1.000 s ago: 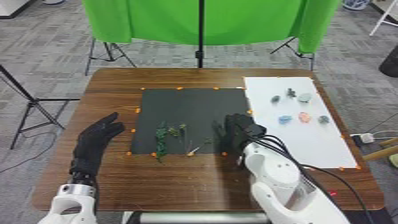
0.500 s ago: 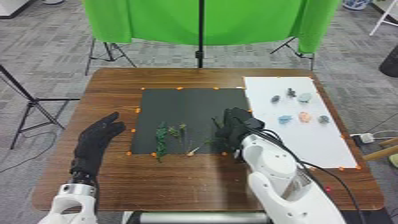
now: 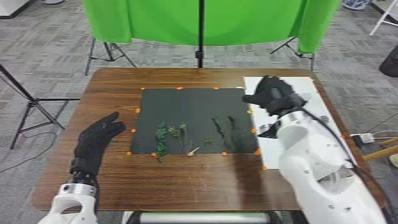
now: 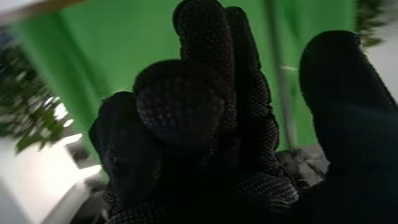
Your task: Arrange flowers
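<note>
In the head view, my right hand (image 3: 274,96) is over the upper left part of the white sheet (image 3: 282,159), fingers loosely extended and holding nothing visible. The right wrist view shows this hand (image 4: 240,165) with some fingers straight, one bent forward and the thumb apart. On the dark mat (image 3: 182,105) lie a leafy green sprig (image 3: 161,141), small flower stems (image 3: 180,133), a pale stem (image 3: 195,149) and two slim green stems (image 3: 233,131) at the right. My left hand (image 3: 98,134) is left of the mat, fingers straight. Blue-grey pieces (image 3: 323,119) on the sheet are partly hidden by the right arm.
Orange markers edge the mat and the sheet. The brown table (image 3: 178,185) extends around them. Behind it stands a green backdrop (image 3: 160,22) on stands, and a black tripod (image 3: 34,105) is at the left.
My right hand has moved away from the mat's lower right, forward and right to above the white sheet. The two slim stems now lie uncovered. My left hand has kept still.
</note>
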